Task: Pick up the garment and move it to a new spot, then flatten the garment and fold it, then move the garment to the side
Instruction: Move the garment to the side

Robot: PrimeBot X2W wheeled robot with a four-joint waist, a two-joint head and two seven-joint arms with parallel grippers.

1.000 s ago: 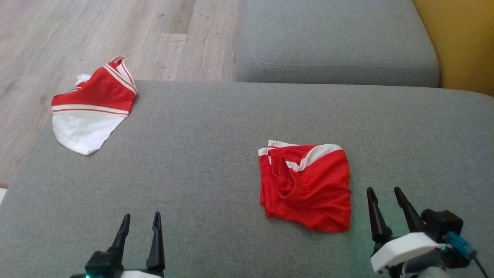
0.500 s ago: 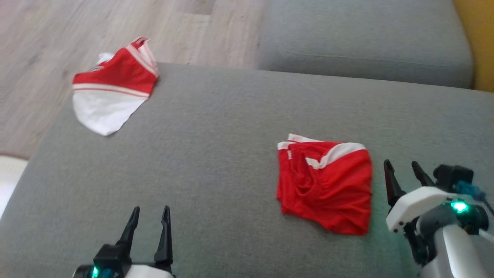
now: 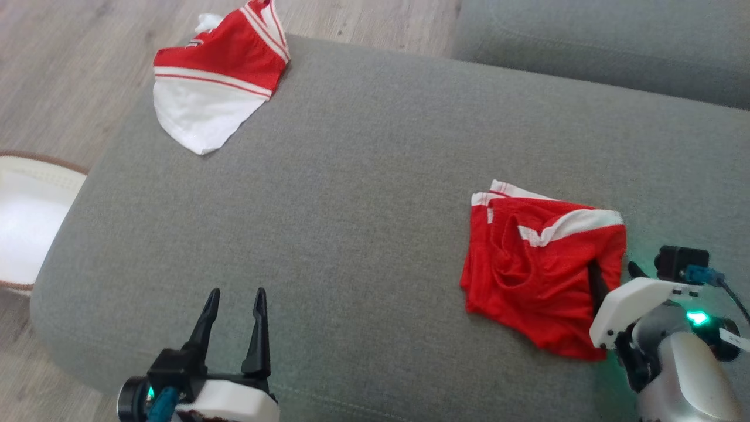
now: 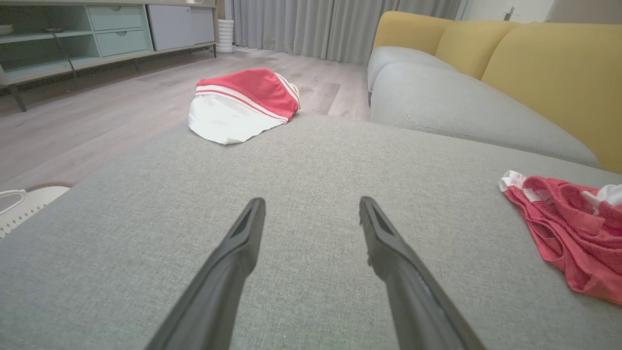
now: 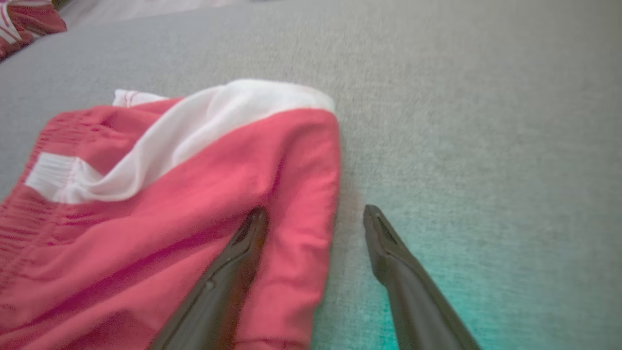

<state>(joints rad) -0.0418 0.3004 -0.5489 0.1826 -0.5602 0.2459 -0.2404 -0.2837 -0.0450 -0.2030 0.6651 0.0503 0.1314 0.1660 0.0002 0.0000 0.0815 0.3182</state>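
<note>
Basket (image 3: 35, 161) at nine o'clock is cut off; I cannot tell its contents. Red garment (image 3: 542, 266) lies at four o'clock on the sofa (image 3: 363, 176). My right fingers (image 5: 233, 262), spread, straddle its edge. My left fingers (image 3: 258, 328) are spread at seven o'clock.

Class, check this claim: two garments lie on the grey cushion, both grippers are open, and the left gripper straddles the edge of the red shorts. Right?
One slip: the right gripper straddles the edge of the red shorts, one finger over the fabric and one over the grey cushion, as the right wrist view shows. The left gripper hangs open over bare cushion. The rest holds.
</note>
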